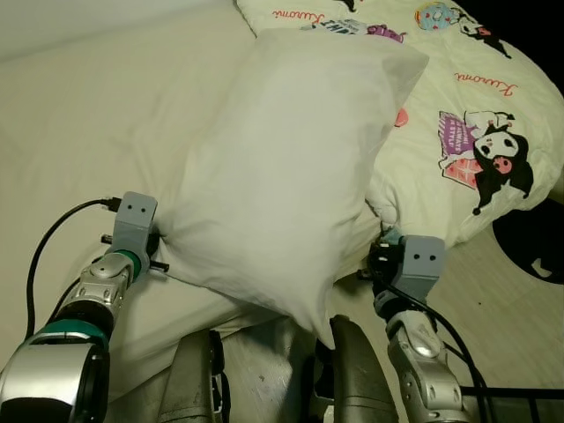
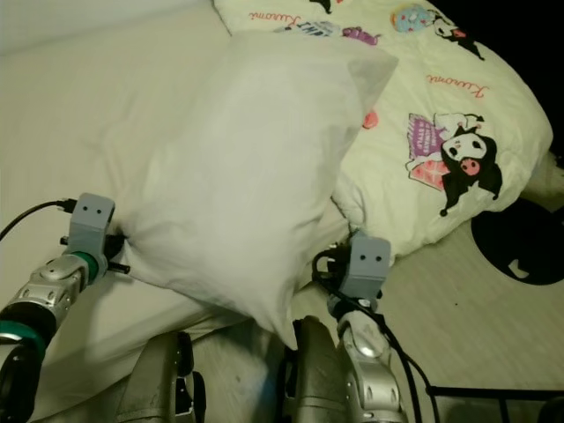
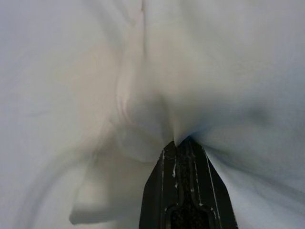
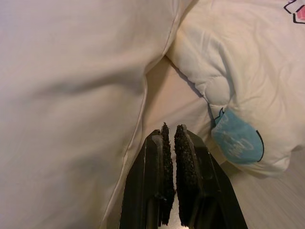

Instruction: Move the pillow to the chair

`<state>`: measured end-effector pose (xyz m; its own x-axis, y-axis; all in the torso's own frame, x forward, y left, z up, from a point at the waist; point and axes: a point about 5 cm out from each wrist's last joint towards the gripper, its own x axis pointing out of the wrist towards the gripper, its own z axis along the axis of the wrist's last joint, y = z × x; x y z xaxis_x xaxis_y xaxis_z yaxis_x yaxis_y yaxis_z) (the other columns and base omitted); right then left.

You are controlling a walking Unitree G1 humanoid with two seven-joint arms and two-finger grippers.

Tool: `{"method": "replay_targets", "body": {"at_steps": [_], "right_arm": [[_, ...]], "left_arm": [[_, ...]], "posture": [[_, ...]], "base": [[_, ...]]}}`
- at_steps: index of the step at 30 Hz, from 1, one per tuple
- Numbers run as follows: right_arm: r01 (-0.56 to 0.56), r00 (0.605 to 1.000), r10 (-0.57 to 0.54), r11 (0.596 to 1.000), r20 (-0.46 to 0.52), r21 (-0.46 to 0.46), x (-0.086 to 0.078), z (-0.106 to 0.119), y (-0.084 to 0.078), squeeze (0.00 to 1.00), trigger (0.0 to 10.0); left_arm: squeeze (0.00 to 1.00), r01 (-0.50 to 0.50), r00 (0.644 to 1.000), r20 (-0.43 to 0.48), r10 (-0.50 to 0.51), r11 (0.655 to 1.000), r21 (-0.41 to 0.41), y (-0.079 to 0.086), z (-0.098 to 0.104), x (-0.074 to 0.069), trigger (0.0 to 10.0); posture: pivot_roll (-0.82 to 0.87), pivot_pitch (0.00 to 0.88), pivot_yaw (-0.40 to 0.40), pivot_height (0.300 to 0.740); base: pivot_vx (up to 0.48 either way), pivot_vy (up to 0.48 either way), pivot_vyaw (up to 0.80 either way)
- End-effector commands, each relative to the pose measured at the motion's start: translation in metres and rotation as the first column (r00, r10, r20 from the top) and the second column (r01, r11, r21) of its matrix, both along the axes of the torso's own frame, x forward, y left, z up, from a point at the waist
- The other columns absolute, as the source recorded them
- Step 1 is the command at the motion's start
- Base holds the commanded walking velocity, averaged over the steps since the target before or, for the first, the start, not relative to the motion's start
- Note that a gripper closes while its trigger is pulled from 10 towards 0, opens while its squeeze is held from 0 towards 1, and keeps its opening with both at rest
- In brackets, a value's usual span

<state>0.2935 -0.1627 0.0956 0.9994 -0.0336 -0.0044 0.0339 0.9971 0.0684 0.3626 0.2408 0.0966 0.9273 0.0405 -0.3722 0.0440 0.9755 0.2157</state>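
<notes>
Robot's legs (image 1: 264,370): standing nearest the camera, right under the low corner of the pillow (image 1: 282,167), at the edge of the bed (image 1: 79,115).
Left hand (image 1: 163,245): pressing into the pillow's lower left edge; in its wrist view the two black fingers (image 3: 183,191) are lying together with a pucker of white cloth drawn in at their tips, so it is clamping on the pillow.
Pillow, place: lying on the bed between the two arms, leaning over the sheet and partly over the printed quilt (image 1: 476,132).
Pillow, axis: running on a slant, low corner toward the legs, far corner up and to the right over the quilt.
Right hand (image 1: 374,256): sitting at the pillow's right edge; its wrist view shows the pads (image 4: 167,157) nearly together beside the seam (image 4: 138,133), and whether they are gripping cloth I cannot tell.
Progress: judging by this, the lift is not yet under way and the carry is all left; no chair is appearing yet.
</notes>
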Motion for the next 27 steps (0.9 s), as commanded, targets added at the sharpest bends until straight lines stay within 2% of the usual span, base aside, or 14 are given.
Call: {"method": "replay_targets", "body": {"at_steps": [1, 8, 9, 14, 15, 16, 17, 18, 20, 21, 22, 24, 25, 27], "right_arm": [[0.006, 0.999, -0.006, 1.0, -0.044, 0.001, -0.002, -0.01, 0.0, 0.0, 10.0], [-0.004, 0.999, 0.005, 1.0, -0.038, 0.005, 0.004, -0.008, 0.003, 0.0, 10.0], [-0.007, 0.999, 0.008, 1.0, -0.034, 0.011, 0.009, -0.007, 0.006, 0.0, 10.0], [-0.006, 0.999, 0.007, 1.0, -0.033, 0.014, 0.013, -0.007, 0.007, 0.0, 10.0], [-0.005, 0.999, 0.006, 1.0, -0.032, 0.016, 0.014, -0.007, 0.007, 0.0, 10.0], [-0.005, 0.999, 0.006, 1.0, -0.032, 0.016, 0.014, -0.007, 0.007, 0.0, 10.0], [-0.01, 1.0, 0.01, 1.0, -0.03, 0.016, 0.015, -0.006, 0.007, 0.0, 10.0], [-0.012, 0.999, 0.013, 1.0, -0.029, 0.016, 0.015, -0.006, 0.008, 0.0, 10.0], [-0.012, 0.999, 0.013, 1.0, -0.029, 0.016, 0.015, -0.006, 0.008, 0.0, 10.0], [-0.014, 0.999, 0.015, 1.0, -0.029, 0.015, 0.016, -0.006, 0.008, 0.0, 10.0], [-0.014, 0.999, 0.015, 1.0, -0.029, 0.015, 0.016, -0.006, 0.008, 0.0, 10.0], [-0.011, 1.0, 0.011, 1.0, -0.028, 0.014, 0.016, -0.007, 0.006, 0.0, 10.0], [-0.011, 1.0, 0.011, 1.0, -0.028, 0.014, 0.016, -0.007, 0.006, 0.0, 10.0], [-0.006, 1.0, 0.006, 1.0, -0.028, 0.013, 0.016, -0.007, 0.004, 0.0, 10.0]], "left_arm": [[0.0, -0.004, 1.0, 0.012, 0.004, 1.0, -0.011, 0.007, 0.004, 0.0, 0.0], [0.0, 0.044, 0.998, 0.041, -0.043, 0.998, -0.038, 0.015, 0.018, 0.003, 0.0], [0.0, 0.22, 0.975, -0.012, -0.224, 0.965, -0.147, 0.007, 0.016, 0.001, 0.0], [0.0, 0.353, 0.93, -0.025, -0.367, 0.909, -0.222, -0.002, 0.015, -0.002, 0.0], [0.0, 0.398, 0.909, -0.009, -0.417, 0.873, -0.281, -0.008, 0.015, -0.003, 0.0], [0.0, 0.398, 0.909, -0.009, -0.417, 0.873, -0.281, -0.008, 0.015, -0.003, 0.0], [0.0, 0.486, 0.856, 0.048, -0.515, 0.769, -0.416, -0.025, 0.018, -0.004, 0.0], [0.0, 0.534, 0.819, 0.082, -0.568, 0.703, -0.47, -0.034, 0.02, -0.005, 0.0], [0.0, 0.534, 0.819, 0.082, -0.568, 0.703, -0.47, -0.034, 0.02, -0.005, 0.0], [0.0, 0.572, 0.784, 0.11, -0.61, 0.644, -0.508, -0.041, 0.022, -0.007, 0.0], [0.0, 0.572, 0.784, 0.11, -0.61, 0.644, -0.508, -0.041, 0.022, -0.007, 0.0], [0.0, 0.653, 0.689, 0.2, -0.696, 0.478, -0.587, -0.059, 0.03, -0.019, 0.0], [0.0, 0.653, 0.689, 0.2, -0.696, 0.478, -0.587, -0.059, 0.03, -0.019, 0.0], [0.0, 0.692, 0.613, 0.283, -0.738, 0.329, -0.643, -0.07, 0.041, -0.035, 0.0]], "posture": [[-0.01, 0.256, 0.064, 0.611], [0.0, 0.245, 0.061, 0.611], [0.02, 0.225, 0.063, 0.611], [0.02, 0.219, 0.06, 0.611], [0.03, 0.217, 0.055, 0.611], [0.03, 0.217, 0.055, 0.611], [0.04, 0.214, 0.051, 0.611], [0.04, 0.214, 0.051, 0.611], [0.04, 0.214, 0.051, 0.611], [0.04, 0.21, 0.053, 0.611], [0.04, 0.21, 0.053, 0.611], [0.04, 0.205, 0.056, 0.611], [0.04, 0.205, 0.056, 0.611], [0.04, 0.205, 0.056, 0.611]], "base": [[0.0, 0.0, 0.0], [0.0, 0.0, 0.0], [0.0, 0.0, 0.0], [0.0, 0.0, 0.0], [0.0, 0.0, 0.0], [0.0, 0.0, 0.0], [0.0, 0.0, 0.0], [0.0, 0.0, 0.0], [0.0, 0.0, 0.0], [0.0, 0.0, 0.0], [0.0, 0.0, 0.0], [0.0, 0.0, 0.0], [0.0, 0.0, 0.0], [0.0, 0.0, 0.0]]}}
